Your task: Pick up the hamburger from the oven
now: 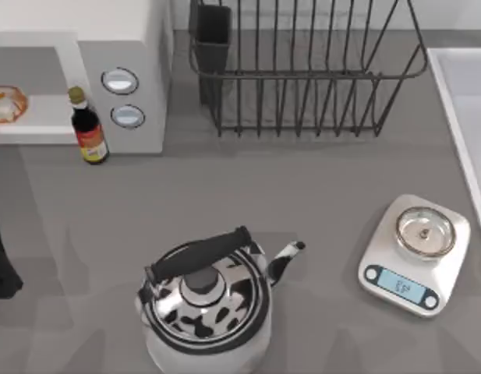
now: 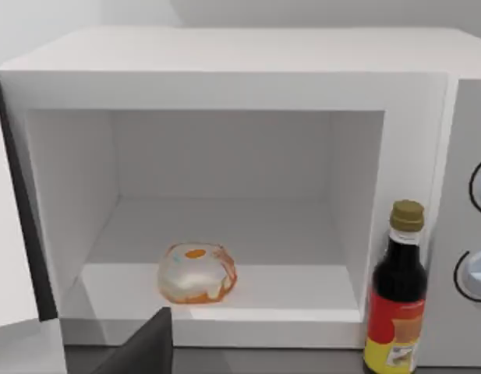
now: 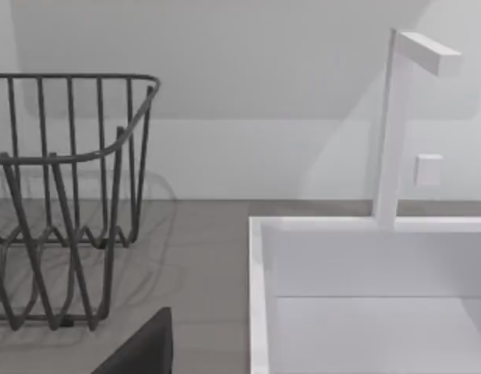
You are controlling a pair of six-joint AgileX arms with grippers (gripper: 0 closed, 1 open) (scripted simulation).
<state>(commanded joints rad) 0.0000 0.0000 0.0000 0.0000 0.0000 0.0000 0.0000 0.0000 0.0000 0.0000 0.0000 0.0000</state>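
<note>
Here, the hamburger [image 2: 196,273] sits on the oven [image 2: 224,86] floor; gripper openings cannot be told.

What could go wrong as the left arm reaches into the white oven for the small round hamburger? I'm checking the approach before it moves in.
1. The dark bottle with red label and yellow cap stands right at the white boxy oven's opening, beside the cavity's knob-side wall; a wide approach could topple it.
2. The pale, orange-rimmed hamburger lies low on the cavity floor near the front lip, so the left gripper may strike the lip or push it deeper.
</note>
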